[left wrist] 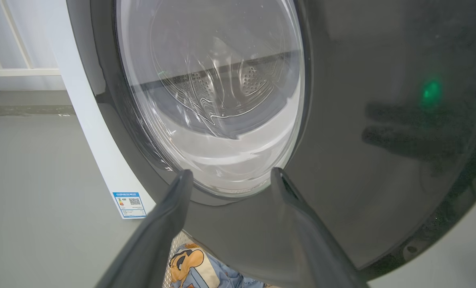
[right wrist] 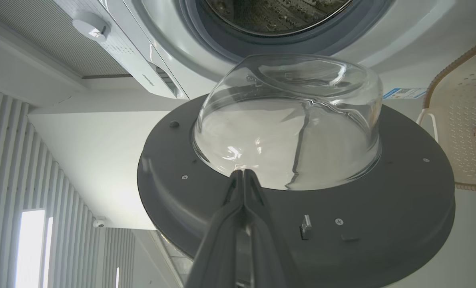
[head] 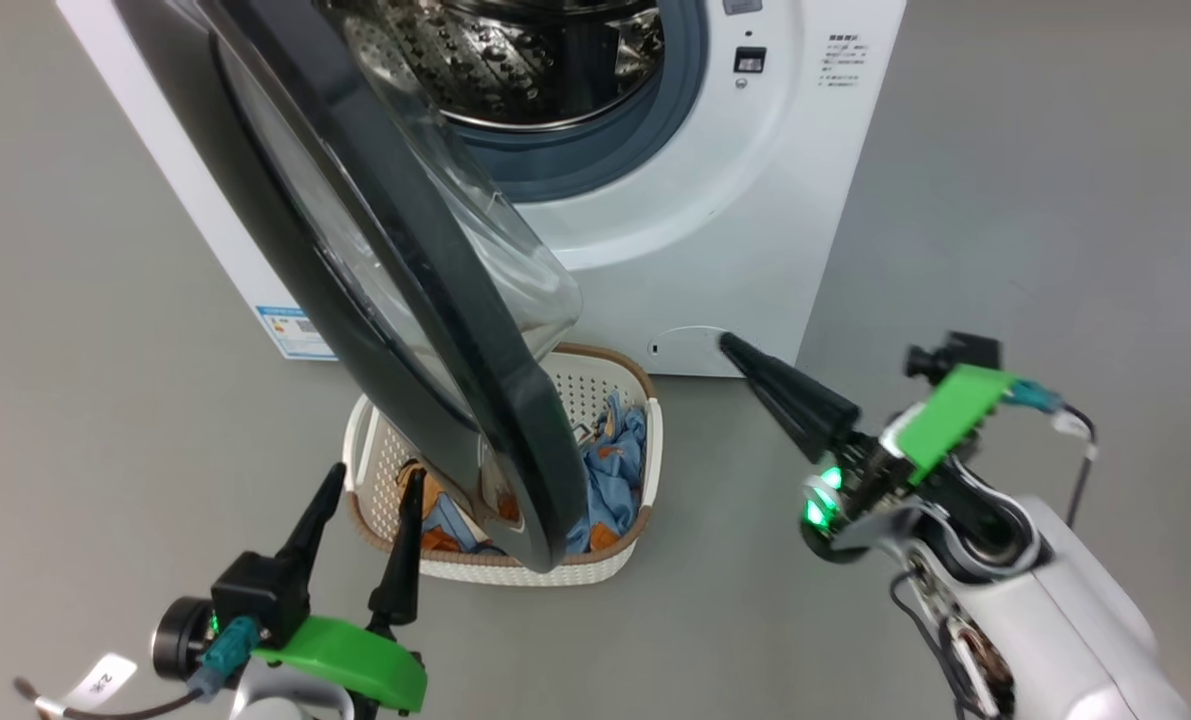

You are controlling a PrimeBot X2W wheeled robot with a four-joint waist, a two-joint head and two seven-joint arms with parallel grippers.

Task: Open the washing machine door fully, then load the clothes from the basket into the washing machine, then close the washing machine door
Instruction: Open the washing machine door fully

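The washing machine door (head: 425, 300) stands swung out from the white washing machine (head: 715, 230), its black rim hanging over the basket (head: 635, 385) on the floor. Blue bear-print clothes (head: 610, 470) lie inside the basket, partly hidden by the door. My left gripper (head: 373, 482) is open at the basket's left side, empty, fingers pointing at the door's outer face (left wrist: 381, 160); the clothes (left wrist: 190, 264) show beneath the door. My right gripper (head: 727, 343) is shut on nothing, right of the door, its tip (right wrist: 242, 172) aimed at the glass bowl (right wrist: 293, 124) on the door's inner side.
The steel drum (head: 515, 60) is open behind a grey-blue gasket. A blue sticker (head: 295, 330) marks the machine's lower left corner. Grey floor spreads left and right of the machine. A white railing (left wrist: 14, 72) stands behind, at the left.
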